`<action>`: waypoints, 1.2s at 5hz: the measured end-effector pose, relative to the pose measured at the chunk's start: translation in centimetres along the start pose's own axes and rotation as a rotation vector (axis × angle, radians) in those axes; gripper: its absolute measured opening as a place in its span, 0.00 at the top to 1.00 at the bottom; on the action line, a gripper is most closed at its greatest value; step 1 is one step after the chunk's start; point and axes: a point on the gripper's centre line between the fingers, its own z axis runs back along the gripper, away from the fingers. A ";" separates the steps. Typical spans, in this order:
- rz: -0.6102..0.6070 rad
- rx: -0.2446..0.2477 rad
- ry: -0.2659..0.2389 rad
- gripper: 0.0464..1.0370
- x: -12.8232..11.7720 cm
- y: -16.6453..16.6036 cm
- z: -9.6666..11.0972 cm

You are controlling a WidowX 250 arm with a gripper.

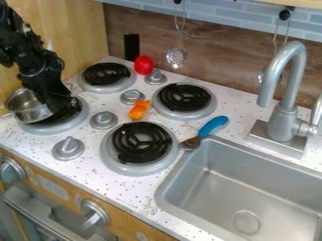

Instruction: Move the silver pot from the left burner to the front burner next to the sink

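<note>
At the left of the camera view, the black gripper (55,102) hangs low over the left burner (79,117). It is right at the near-right side of a small silver pot (24,112) and covers part of its rim. The pot stands at the left edge of that burner and looks slightly tilted. An orange toy (139,110) lies between the burners, and a red object (143,65) is at the back by a knob. A spatula with a blue handle (213,125) lies beside the sink's corner.
Three other black-coil burners (142,143) and several silver knobs (68,148) spread over the speckled counter (121,193). At the right are the sink (217,188) and its tall faucet (284,113). A slotted ladle (177,57) hangs on the back wall.
</note>
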 end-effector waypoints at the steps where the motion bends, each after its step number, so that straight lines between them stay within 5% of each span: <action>1: -0.090 -0.022 -0.043 0.95 0.3 -3.8 2.3; 3: -0.392 -0.182 -0.117 0.95 -0.2 -13.3 4.0; 4: -0.481 -0.218 -0.147 0.95 0.4 -18.1 4.3; 5: -0.557 -0.294 -0.122 0.95 0.4 -23.0 3.0; 6: -0.608 -0.316 -0.140 0.95 0.8 -25.0 2.9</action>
